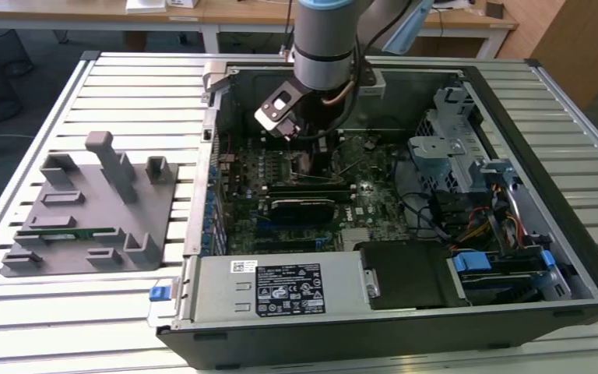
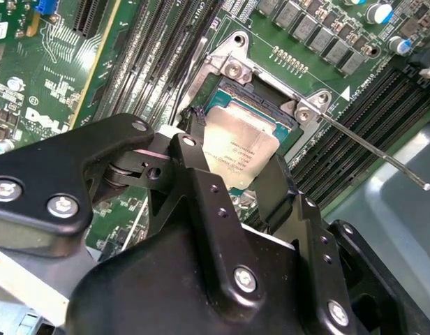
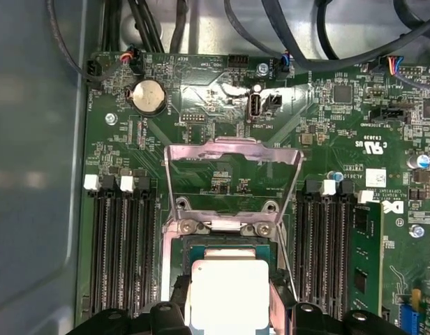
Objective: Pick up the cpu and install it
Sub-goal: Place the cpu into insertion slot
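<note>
A: Over the open socket (image 2: 225,94), on the motherboard (image 3: 327,125) inside the computer case (image 1: 382,343): cpu (image 2: 239,150), silvery top upward, square, no long axis.
B: Claw (image 2: 232,162)?
A: Narrowed onto opposite cpu edges, gripping. Hinged frame (image 3: 232,145) raised.

Even, bright light falls on the pale slatted surface (image 1: 29,312) in the exterior view, while the inside of the case (image 1: 382,335) lies in shade. In the first wrist view the cpu (image 3: 229,293) top glares near-white, and the raised frame (image 3: 232,150) shows a pinkish sheen.
</note>
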Tool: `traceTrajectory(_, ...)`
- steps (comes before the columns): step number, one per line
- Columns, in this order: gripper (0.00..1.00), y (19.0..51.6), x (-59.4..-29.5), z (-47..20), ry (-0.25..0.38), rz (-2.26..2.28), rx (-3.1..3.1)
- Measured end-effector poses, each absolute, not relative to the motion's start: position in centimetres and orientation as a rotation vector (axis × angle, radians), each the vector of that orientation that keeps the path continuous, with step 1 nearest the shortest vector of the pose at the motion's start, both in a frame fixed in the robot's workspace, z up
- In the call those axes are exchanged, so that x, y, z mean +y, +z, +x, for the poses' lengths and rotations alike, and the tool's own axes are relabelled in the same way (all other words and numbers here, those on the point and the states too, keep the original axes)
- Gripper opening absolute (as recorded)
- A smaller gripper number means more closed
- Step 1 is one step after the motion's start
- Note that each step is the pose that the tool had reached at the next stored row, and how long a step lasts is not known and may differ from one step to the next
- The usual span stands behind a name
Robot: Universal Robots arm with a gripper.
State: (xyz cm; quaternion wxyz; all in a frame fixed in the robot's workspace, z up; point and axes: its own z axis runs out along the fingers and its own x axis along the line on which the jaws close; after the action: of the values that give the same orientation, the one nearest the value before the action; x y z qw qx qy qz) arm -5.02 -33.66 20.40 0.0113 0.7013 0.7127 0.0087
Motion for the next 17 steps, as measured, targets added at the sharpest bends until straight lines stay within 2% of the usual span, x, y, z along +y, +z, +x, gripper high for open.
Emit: traceTrajectory(17,0.53,19.54,-33.29,-5.07,0.027,2.204,2.207)
